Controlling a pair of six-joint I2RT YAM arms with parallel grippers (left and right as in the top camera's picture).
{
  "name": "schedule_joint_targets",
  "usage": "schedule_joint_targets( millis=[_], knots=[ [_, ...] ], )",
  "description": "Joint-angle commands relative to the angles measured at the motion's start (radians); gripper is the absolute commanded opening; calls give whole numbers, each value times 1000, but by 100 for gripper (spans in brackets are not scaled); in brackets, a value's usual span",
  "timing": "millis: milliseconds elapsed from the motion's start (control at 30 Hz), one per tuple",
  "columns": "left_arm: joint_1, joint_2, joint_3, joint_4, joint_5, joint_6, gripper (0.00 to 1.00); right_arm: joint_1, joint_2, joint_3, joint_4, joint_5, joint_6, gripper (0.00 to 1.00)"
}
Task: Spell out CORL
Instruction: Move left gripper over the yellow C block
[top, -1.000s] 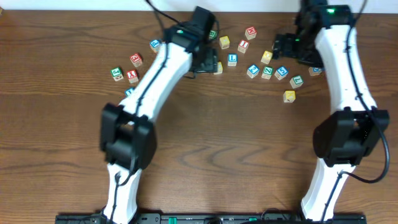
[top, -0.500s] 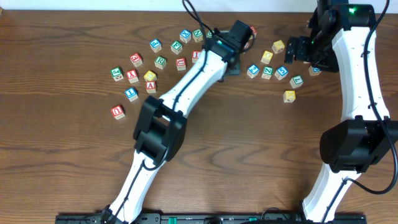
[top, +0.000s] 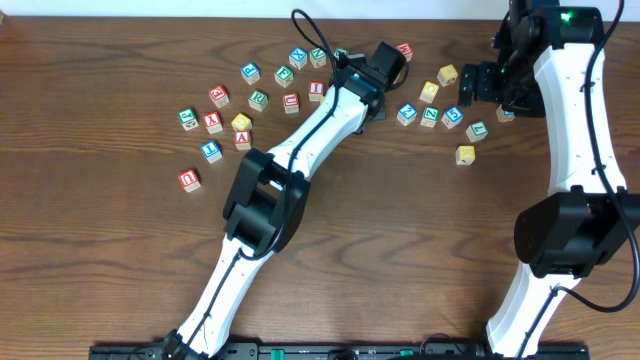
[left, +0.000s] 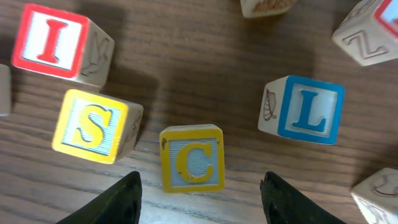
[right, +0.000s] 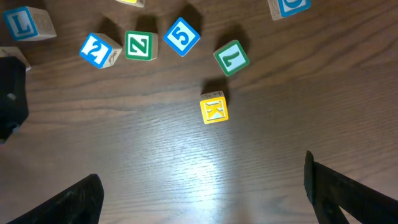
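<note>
C cube (left: 191, 158), first letter of CORL: yellow-framed, letter up, flat on the table (left: 199, 68), loose in the scatter on the far side. Sits just ahead of the left gripper (left: 200, 202), centred on the gap between its fingers. Jaws spread, one tip to each side and a little short of the cube, touching nothing, so not gripped. Hidden under that wrist in the overhead view.

Just left of it, S cube (left: 93, 124), also yellow, perhaps near enough to snag the left finger on a close. Beyond that, red I cube (left: 53, 40). To the right, L cube (left: 308, 109), blue on white, apart from the C with bare wood between, untouched and in no row.

R and O: not readable in any view. Several green-faced and yellow-faced cubes in the overhead scatter, too small to tell apart.

Right gripper (right: 205, 199) over by the right-hand cluster, fingers wide and empty, hovering above bare wood near the yellow K cube (right: 214, 109).

Judged progress: nothing spelled so far. No line of cubes on the open near half of the table, all four letters yet to be fetched and ordered. Step in hand, by the look of it: closing on the C. After that: lift it, set it down in open space, then place O, R and L beside it in reading order.
</note>
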Motion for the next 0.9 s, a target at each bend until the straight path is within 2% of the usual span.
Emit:
schedule_joint_targets(
  millis=[0,333,733,867],
  knots=[
    [0,31,21,15,-16,-15,61,6,-20,9,-3,5,-20,99],
    [0,31,1,60,-44,0,57,6,-20,9,-16,5,-45,99],
    [0,31,-57,97,-59,1,57,6,-20,8,-20,5,-47,99],
    [0,31,-80,119,-67,40,57,6,-20,8,-20,5,-47,99]
  ],
)
